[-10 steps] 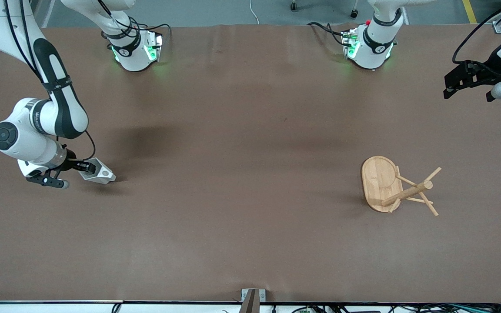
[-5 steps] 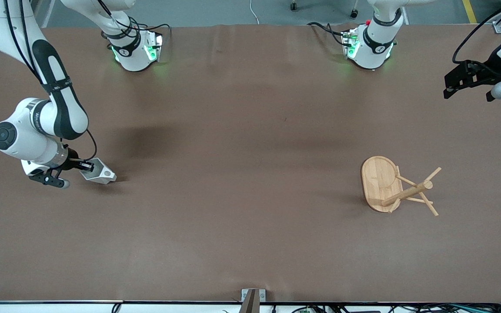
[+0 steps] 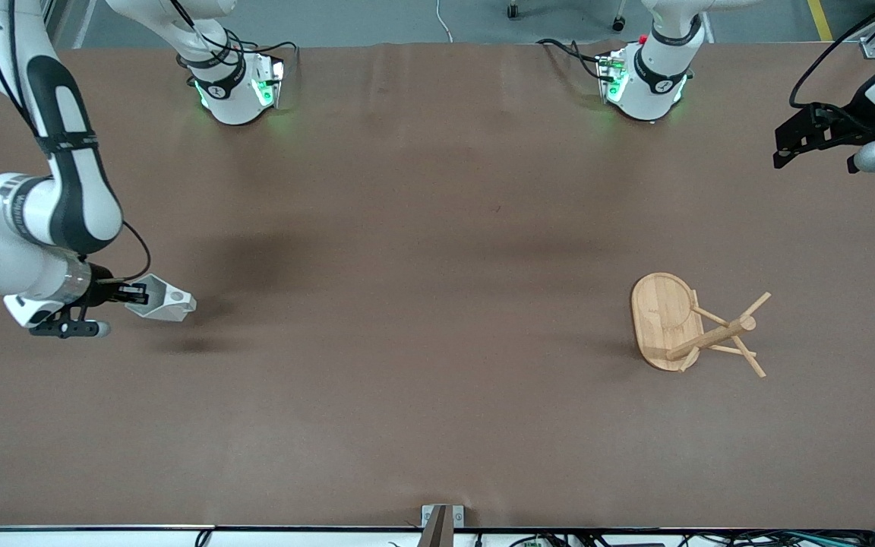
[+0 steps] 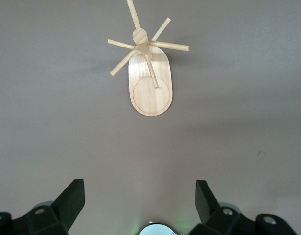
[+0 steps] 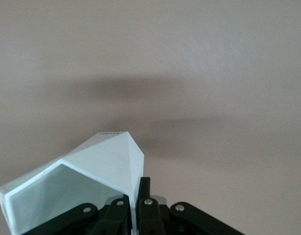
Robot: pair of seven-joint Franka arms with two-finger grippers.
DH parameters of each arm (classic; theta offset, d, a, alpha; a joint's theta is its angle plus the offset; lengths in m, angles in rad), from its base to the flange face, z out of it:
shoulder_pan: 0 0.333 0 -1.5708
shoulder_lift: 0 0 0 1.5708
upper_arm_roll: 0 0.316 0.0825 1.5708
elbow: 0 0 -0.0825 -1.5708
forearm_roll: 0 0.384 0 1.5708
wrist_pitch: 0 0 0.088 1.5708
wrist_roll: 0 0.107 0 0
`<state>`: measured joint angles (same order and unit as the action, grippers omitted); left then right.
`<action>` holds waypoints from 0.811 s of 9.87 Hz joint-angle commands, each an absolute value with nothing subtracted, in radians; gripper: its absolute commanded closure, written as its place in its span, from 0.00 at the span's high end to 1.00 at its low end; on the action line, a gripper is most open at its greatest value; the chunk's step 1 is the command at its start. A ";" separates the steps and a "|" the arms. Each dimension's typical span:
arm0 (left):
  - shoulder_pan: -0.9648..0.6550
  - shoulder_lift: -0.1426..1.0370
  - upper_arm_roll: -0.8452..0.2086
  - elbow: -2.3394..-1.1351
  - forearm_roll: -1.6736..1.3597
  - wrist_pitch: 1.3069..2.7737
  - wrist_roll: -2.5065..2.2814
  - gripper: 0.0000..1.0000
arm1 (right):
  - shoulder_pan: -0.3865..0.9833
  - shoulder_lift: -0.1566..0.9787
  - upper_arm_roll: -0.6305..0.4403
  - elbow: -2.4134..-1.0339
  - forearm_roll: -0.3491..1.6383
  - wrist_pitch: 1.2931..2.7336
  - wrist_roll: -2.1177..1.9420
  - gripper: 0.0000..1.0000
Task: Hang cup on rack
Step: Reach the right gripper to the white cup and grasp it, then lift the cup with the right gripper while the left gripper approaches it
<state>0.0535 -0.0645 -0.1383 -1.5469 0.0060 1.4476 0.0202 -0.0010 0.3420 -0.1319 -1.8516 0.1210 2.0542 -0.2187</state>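
Observation:
The white faceted cup [image 3: 162,299] is held upright above the table at the right arm's end, its shadow on the brown surface below it. My right gripper [image 3: 132,292] is shut on the cup's rim wall; the right wrist view shows the fingers pinching the wall of the cup [image 5: 91,171]. The bamboo rack [image 3: 684,325] stands toward the left arm's end, with its oval base, post and thin pegs; it also shows in the left wrist view [image 4: 149,73]. My left gripper [image 3: 787,150] is open and empty, waiting high near the left arm's end of the table.
The brown table top [image 3: 422,304] stretches bare between the cup and the rack. The two arm bases [image 3: 232,83] [image 3: 646,80] stand along the table's edge farthest from the front camera. A small metal bracket [image 3: 441,520] sits at the nearest edge.
My right gripper has lifted the cup off the table and drawn it slightly toward the right arm's end; its shadow now lies apart from it. The left arm has barely moved.

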 commanded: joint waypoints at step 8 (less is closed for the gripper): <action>-0.196 0.029 -0.227 -1.545 -0.213 1.575 0.041 1.00 | 0.174 0.371 0.141 -1.764 1.045 1.910 -0.232 0.01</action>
<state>-0.1661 0.0021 -0.2300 -1.5373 -0.1545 1.5413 0.0246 0.1429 0.3518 0.1228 -1.7719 0.9304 1.9150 -0.2273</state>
